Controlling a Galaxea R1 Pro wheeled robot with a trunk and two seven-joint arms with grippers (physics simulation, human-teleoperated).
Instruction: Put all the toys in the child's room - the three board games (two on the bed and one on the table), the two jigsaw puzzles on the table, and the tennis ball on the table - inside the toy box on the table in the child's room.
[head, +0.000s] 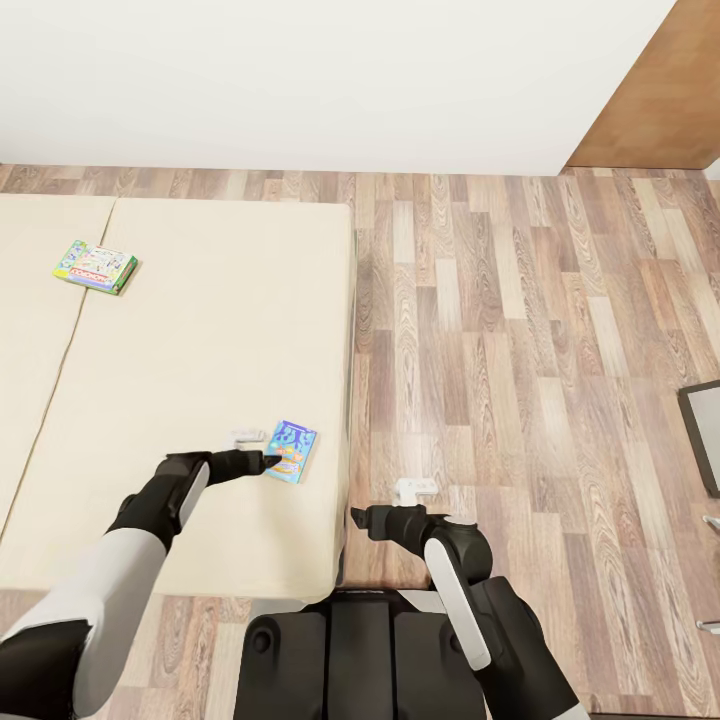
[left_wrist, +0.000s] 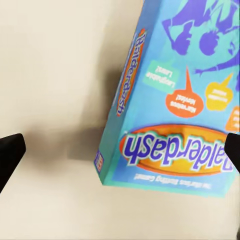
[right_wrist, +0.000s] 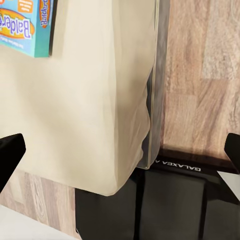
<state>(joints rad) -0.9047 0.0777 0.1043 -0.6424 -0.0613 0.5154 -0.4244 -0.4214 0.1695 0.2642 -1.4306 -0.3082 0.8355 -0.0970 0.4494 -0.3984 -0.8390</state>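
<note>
While the left gripper (head: 262, 449) hovers wide open over the bed (head: 200, 330), the blue board game (head: 292, 451) lies flat just beside its fingertips. Nothing's gripped.

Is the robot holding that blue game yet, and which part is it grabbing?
No, nothing is held. The left tool is open, right beside the blue board game lying on the bed. The right tool is open too, over the floor.

Beige bed (head: 200, 330), striped brown wood floor (head: 520, 330).
Blue game (head: 291, 451): purple lettering on orange; green-edged game (head: 96, 266) multicoloured.
</note>
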